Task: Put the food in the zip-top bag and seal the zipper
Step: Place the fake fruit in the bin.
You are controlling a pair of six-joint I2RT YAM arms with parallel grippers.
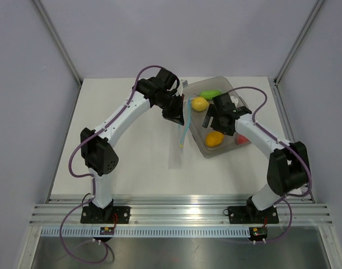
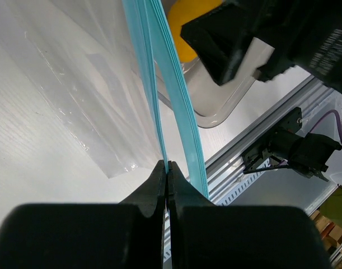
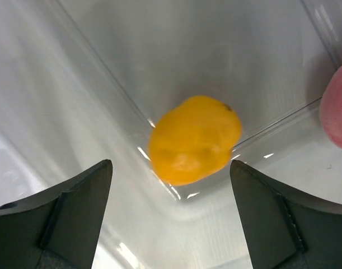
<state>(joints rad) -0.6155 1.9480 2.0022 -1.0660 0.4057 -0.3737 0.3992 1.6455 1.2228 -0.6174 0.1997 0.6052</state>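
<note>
Most of the red-pink fruit (image 3: 337, 106) is cut off.

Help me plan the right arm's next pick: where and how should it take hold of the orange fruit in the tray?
Grip the orange fruit across its rounded middle, coming straight down from above. It lies low in the tray near a corner, so a sideways approach looks blocked. The right gripper is open with its fingers still above the fruit, which suits a simple pinch.
</note>
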